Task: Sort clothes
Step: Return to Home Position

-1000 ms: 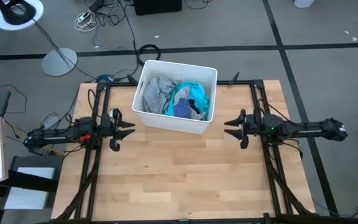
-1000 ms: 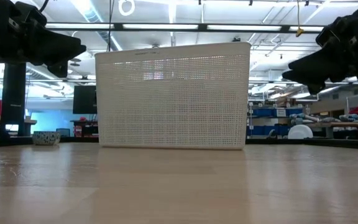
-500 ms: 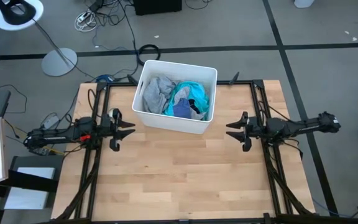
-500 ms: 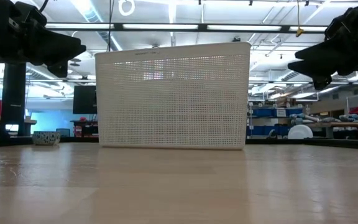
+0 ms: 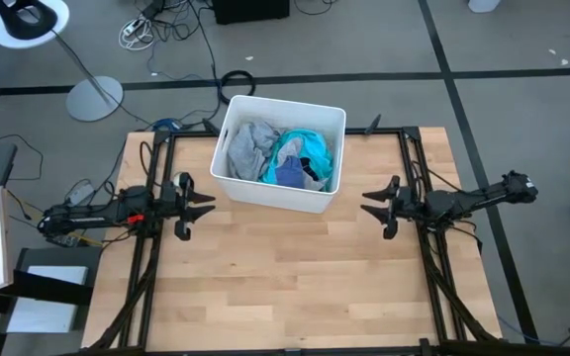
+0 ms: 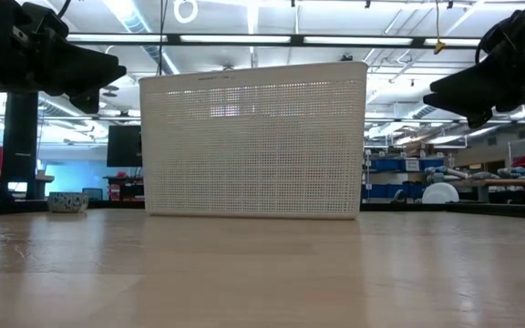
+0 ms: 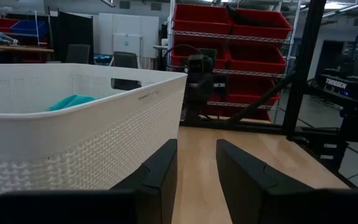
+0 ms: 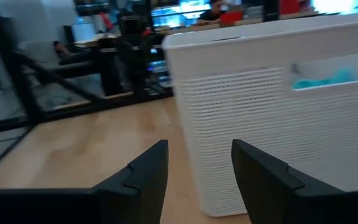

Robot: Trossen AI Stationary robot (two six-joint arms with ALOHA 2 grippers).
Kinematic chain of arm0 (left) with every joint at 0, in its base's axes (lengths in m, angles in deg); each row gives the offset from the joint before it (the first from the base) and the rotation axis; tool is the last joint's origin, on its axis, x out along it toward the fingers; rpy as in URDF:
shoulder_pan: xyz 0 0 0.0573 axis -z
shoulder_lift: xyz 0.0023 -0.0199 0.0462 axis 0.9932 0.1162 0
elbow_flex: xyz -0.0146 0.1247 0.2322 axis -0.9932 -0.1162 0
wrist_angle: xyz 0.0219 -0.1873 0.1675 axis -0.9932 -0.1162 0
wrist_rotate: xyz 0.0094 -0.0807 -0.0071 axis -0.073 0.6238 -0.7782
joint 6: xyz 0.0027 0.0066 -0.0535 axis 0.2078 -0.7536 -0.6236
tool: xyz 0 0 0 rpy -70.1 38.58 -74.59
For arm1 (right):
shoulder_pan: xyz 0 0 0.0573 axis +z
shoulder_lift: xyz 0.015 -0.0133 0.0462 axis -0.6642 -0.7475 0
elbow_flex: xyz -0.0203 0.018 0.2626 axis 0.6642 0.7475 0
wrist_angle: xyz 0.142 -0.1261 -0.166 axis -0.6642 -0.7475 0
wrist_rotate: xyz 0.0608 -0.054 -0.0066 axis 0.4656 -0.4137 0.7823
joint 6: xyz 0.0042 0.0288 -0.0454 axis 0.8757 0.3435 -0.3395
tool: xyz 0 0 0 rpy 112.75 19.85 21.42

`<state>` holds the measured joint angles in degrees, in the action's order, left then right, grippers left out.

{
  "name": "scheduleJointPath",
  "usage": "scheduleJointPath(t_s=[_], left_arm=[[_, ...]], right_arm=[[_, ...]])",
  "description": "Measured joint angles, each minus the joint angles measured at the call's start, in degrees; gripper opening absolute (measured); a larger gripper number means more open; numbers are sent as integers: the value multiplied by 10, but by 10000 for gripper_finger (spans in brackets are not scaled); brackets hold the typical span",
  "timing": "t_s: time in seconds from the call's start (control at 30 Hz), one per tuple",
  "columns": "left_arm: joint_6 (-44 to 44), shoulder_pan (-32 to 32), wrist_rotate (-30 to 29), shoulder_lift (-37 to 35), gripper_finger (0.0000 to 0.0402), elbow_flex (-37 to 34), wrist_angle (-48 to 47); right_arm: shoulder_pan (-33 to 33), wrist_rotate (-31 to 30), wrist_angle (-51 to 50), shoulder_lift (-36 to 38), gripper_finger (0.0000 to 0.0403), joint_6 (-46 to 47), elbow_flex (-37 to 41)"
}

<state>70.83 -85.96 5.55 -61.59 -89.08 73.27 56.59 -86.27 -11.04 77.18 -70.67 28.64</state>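
Plainly, left end effector and right end effector hang parted, empty.

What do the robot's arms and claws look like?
The left arm and right arm are thin, black and jointed. The left gripper and right gripper each end in two flat dark fingers, like a claw.

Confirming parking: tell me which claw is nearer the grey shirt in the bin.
Left. The left claw sits open off the bin's left wall, the side where the grey shirt lies. The right claw is open beyond the opposite wall, past the turquoise garment.
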Motion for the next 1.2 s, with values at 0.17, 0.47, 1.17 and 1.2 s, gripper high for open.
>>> scheduleJointPath(t_s=[0.17,0.47,1.17,1.2], left_arm=[[0,0,0,0,117,0,0],[0,0,0,0,117,0,0],[0,0,0,0,117,0,0],[0,0,0,0,117,0,0]], right_arm=[[0,-65,-9,0,178,-31,0],[0,-191,-16,-1,178,-45,1],[0,-200,-7,-1,178,-41,2],[0,-200,-7,-1,178,-41,2]])
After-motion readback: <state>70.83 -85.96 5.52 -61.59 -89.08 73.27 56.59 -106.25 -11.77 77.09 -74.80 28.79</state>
